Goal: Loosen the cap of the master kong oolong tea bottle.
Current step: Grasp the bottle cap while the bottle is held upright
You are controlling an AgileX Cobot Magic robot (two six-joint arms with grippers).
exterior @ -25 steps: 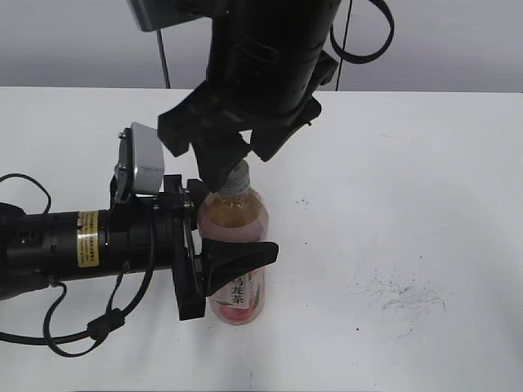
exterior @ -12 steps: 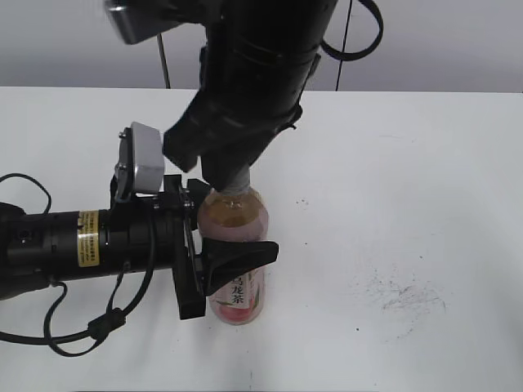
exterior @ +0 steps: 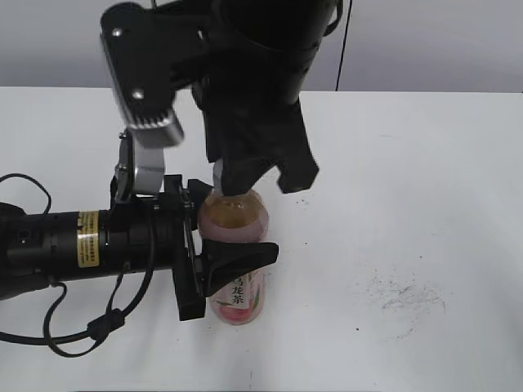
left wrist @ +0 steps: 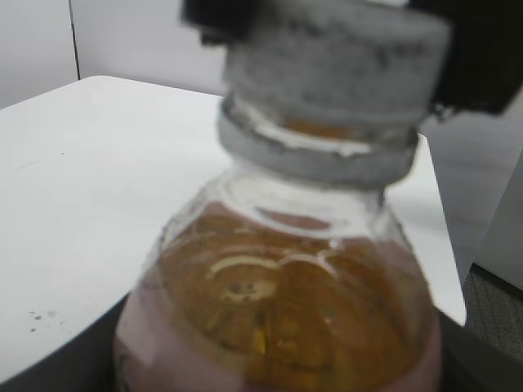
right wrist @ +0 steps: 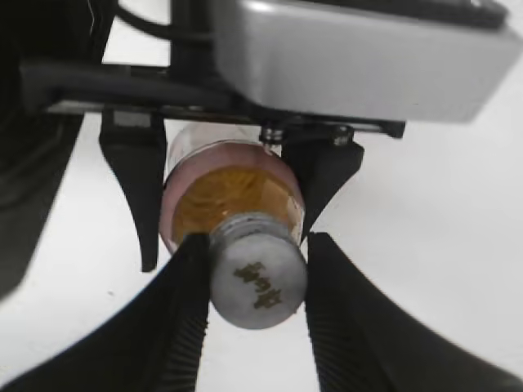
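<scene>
The master kong oolong tea bottle (exterior: pixel 235 237) stands upright on the white table, amber tea and pink label showing. My left gripper (exterior: pixel 221 261) comes in from the left and is shut on the bottle's body; its fingers (right wrist: pixel 147 188) flank the bottle (right wrist: pixel 221 200) in the right wrist view. My right gripper (exterior: pixel 233 180) hangs from above and is shut on the light-grey cap (right wrist: pixel 257 280), its two ribbed fingers pressing both sides. The cap (left wrist: pixel 335 57) and bottle shoulder (left wrist: pixel 278 302) fill the left wrist view.
The white table (exterior: pixel 392 196) stretches to the right, with dark scuff marks (exterior: pixel 400 294) at the right front. The left arm's cable (exterior: pixel 82 327) loops at the lower left. A grey wall stands behind.
The right wrist has rotated around the cap; its camera housing swung round to the left side. The bottle and the left gripper stay where they were.
</scene>
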